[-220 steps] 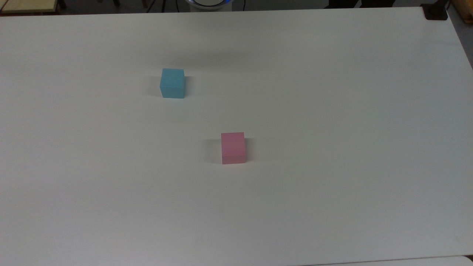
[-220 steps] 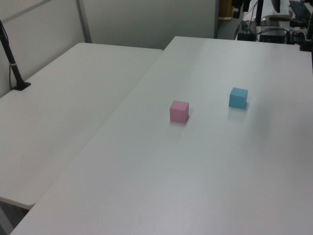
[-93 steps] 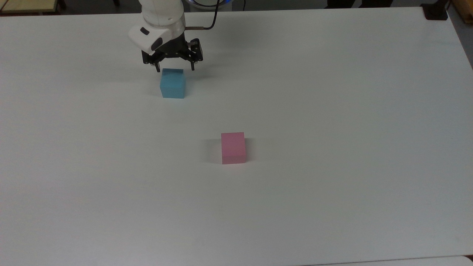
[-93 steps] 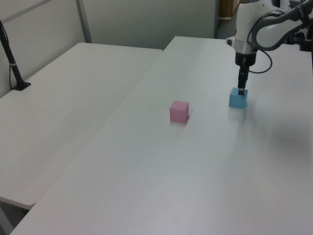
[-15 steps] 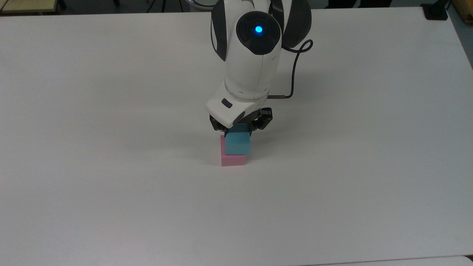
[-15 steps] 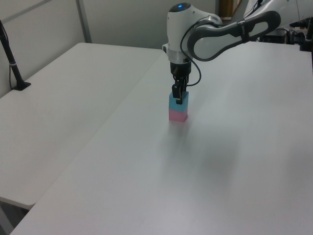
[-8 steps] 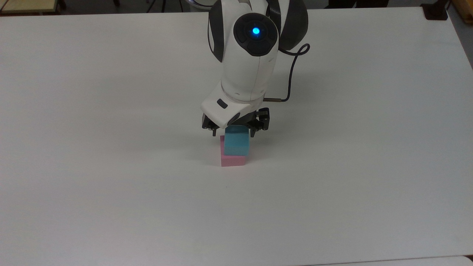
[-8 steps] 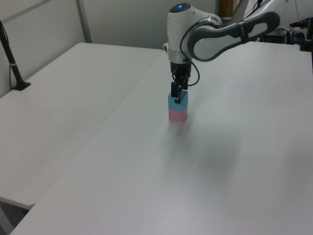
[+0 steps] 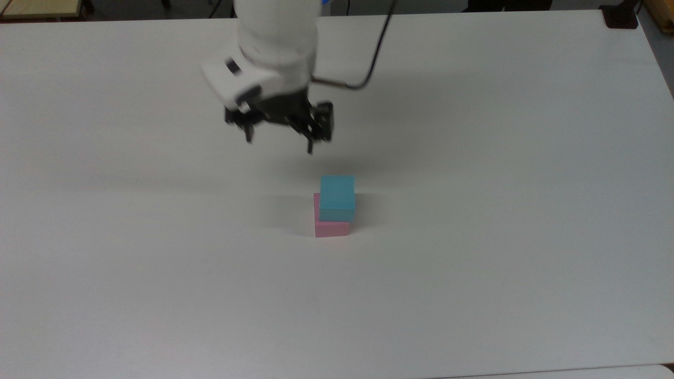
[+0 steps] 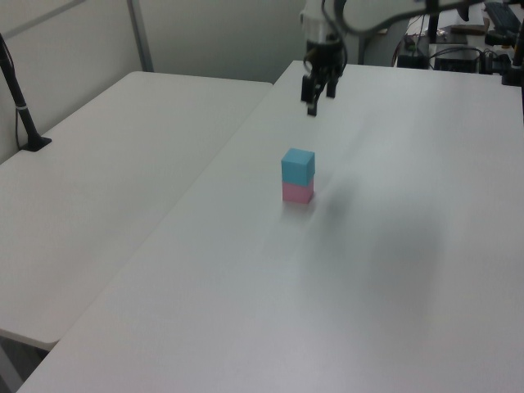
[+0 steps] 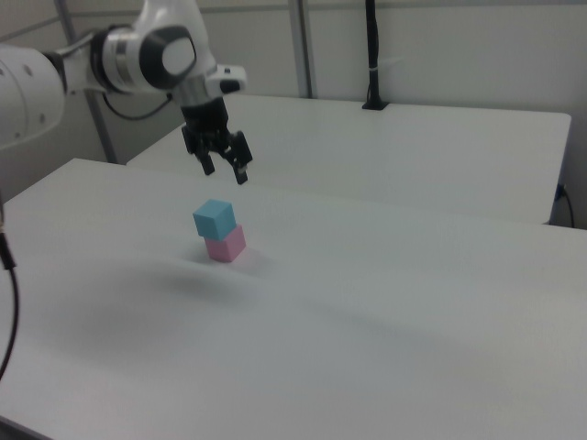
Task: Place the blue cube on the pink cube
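Note:
The blue cube (image 9: 337, 198) (image 10: 297, 165) (image 11: 214, 219) rests on top of the pink cube (image 9: 331, 229) (image 10: 297, 192) (image 11: 226, 246) near the middle of the white table (image 9: 474, 210). It sits slightly off to the top view's right, so a pink strip shows on the left. My gripper (image 9: 279, 143) (image 10: 317, 102) (image 11: 225, 170) hangs in the air above and behind the stack, toward the top view's upper left. Its fingers are spread open and hold nothing.
A second white table (image 10: 106, 164) stands beside this one in the left view. A black pole (image 10: 20, 106) is clamped at its far edge. A black mount (image 9: 621, 18) sits at the table's top right corner in the top view.
My gripper let go of the blue cube, rose and pulled back toward the top view's upper left. The blue cube stays on the pink cube.

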Controlling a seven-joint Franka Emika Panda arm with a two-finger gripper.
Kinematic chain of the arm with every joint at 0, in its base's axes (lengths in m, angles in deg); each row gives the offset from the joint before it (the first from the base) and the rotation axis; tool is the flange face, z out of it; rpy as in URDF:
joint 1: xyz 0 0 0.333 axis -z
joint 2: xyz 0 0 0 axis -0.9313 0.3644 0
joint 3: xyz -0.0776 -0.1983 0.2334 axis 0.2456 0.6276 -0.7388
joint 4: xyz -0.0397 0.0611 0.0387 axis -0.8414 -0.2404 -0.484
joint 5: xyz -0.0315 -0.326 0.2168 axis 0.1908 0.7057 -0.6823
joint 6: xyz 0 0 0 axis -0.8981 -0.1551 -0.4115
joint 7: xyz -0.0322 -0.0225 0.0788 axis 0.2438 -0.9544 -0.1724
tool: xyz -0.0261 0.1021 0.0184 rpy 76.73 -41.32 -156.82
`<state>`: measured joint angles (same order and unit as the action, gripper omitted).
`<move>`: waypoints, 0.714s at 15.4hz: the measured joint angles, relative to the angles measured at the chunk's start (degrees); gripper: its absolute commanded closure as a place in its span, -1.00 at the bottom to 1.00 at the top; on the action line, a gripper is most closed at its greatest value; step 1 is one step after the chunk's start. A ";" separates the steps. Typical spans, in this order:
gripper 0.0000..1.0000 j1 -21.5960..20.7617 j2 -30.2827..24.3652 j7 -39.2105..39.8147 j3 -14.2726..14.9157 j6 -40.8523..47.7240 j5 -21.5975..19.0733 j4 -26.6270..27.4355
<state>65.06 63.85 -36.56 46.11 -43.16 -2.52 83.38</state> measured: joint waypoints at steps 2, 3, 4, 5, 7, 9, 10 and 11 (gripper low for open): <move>-1.00 1.66 -4.20 0.00 0.00 3.34 -0.15 0.81; -1.00 2.33 -6.36 0.00 0.01 4.62 -0.16 1.67; -1.00 3.00 -8.63 0.00 0.01 5.48 -0.16 2.87; -1.00 3.67 -10.99 0.00 0.01 5.81 -0.16 4.42; -1.00 4.52 -15.20 0.98 0.03 5.92 -0.16 7.74; -1.00 4.67 -18.85 4.41 0.43 5.92 -0.17 11.22; -1.00 4.66 -20.30 6.50 0.88 5.92 -0.17 12.57; -1.00 4.62 -21.49 8.31 1.46 5.92 -0.17 13.58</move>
<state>69.68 42.36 -28.25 47.57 -37.24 -2.68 96.96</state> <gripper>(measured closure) 0.000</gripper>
